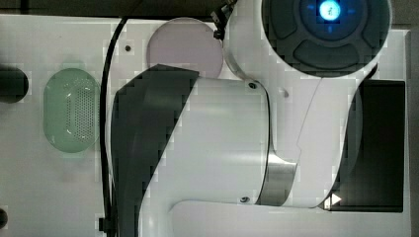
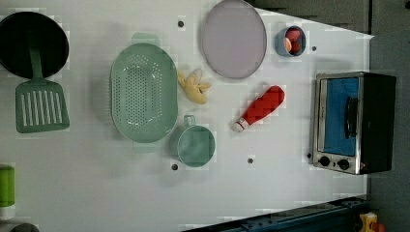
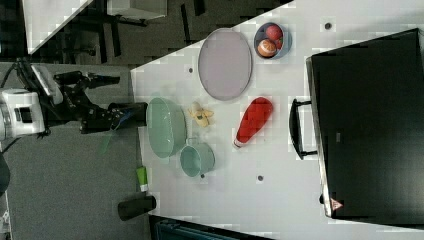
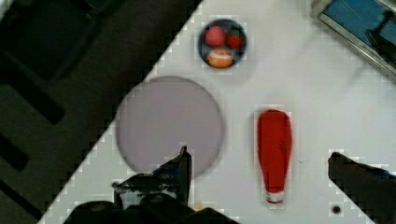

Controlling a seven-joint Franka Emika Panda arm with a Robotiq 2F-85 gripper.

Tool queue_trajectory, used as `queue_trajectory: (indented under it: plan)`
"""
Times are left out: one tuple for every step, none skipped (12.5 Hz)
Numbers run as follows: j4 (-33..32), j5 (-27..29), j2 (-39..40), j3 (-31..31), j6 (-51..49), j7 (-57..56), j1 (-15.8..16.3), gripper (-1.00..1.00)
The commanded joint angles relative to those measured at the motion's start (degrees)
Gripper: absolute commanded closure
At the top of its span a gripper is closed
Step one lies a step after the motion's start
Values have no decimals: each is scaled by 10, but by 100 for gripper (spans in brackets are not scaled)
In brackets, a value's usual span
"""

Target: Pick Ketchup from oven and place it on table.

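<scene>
The Ketchup (image 2: pixel 261 107) is a red squeeze bottle with a white cap. It lies on its side on the white table (image 2: pixel 290 193), between the lilac plate and the oven (image 2: pixel 353 121). The oven's glass door is shut. The right view shows the Ketchup (image 3: pixel 254 120) just in front of the oven's (image 3: pixel 370 120) handle. In the wrist view my gripper (image 4: pixel 259 158) is open, high above the table (image 4: pixel 317 84). One finger (image 4: pixel 180 163) is over the plate's edge. The Ketchup (image 4: pixel 274 149) lies below the gap, touching neither finger. A corner of the oven (image 4: pixel 359 23) shows.
A lilac plate (image 2: pixel 233 38) and a small bowl of fruit (image 2: pixel 291 41) sit at the table's far edge. A green colander (image 2: pixel 143 92), a green cup (image 2: pixel 196 145) and a yellow toy (image 2: pixel 195 87) lie beside the Ketchup. A spatula (image 2: pixel 41 106) and a black pan (image 2: pixel 31 43) are further off.
</scene>
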Motion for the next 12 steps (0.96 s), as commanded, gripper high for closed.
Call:
queue_trajectory:
  plan:
    - [-10, -5, 27, 6, -14, 12, 2, -100]
    - [-10, -5, 28, 6, -14, 12, 2, -100]
    - [-10, -5, 29, 6, -14, 12, 2, -100]
    - [-10, -5, 30, 6, -14, 12, 2, -100]
    - [-10, -5, 31, 6, -14, 12, 2, -100]
    - [-10, -5, 31, 6, -14, 12, 2, -100]
    - [-10, -5, 33, 6, -14, 12, 2, -100]
    - [-10, -5, 34, 6, -14, 12, 2, -100]
    - [-10, -5, 35, 6, -14, 12, 2, -100]
    - [-10, -5, 37, 6, -14, 12, 2, -100]
    - [-10, -5, 37, 6, -14, 12, 2, -100]
    - [-10, -5, 37, 6, -14, 12, 2, -100]
